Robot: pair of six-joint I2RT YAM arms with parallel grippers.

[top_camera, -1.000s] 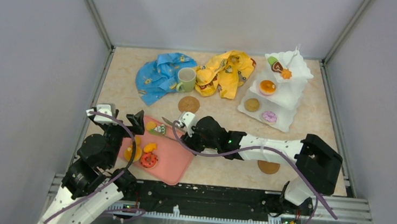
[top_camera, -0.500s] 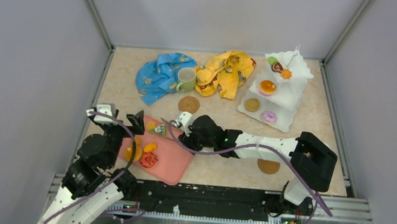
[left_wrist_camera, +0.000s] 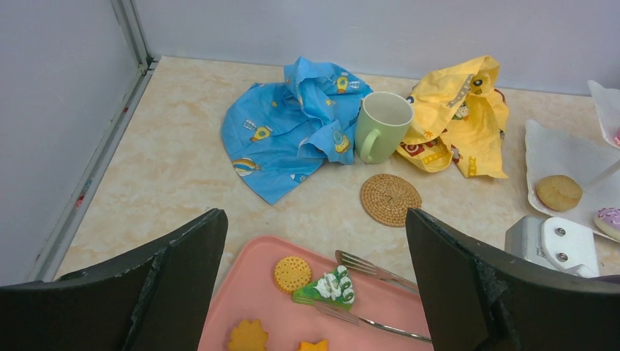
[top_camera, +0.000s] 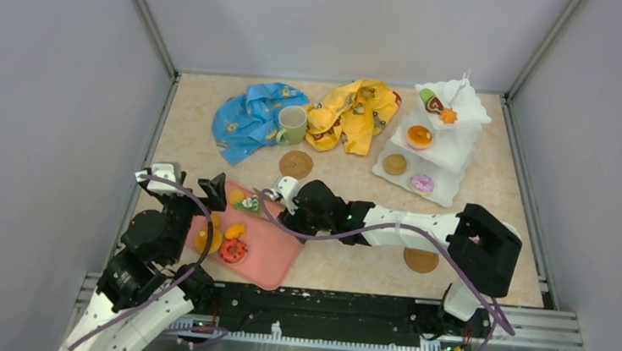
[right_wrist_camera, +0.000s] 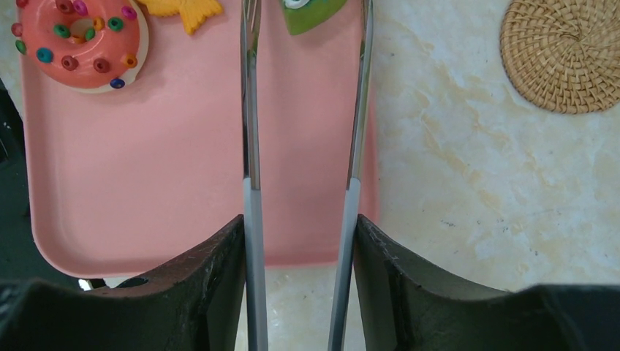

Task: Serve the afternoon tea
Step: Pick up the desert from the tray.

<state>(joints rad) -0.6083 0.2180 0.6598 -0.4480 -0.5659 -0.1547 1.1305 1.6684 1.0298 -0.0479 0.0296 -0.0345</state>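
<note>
Evidently for lifting, the right gripper pinches slim silver metal tongs straddling the green triangular toy cake. Left gripper hangs wide open.

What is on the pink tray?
A sprinkled donut, a green cake wedge, a cookie and orange pastries; tongs reach over it. The left arm hides its left edge.
</note>
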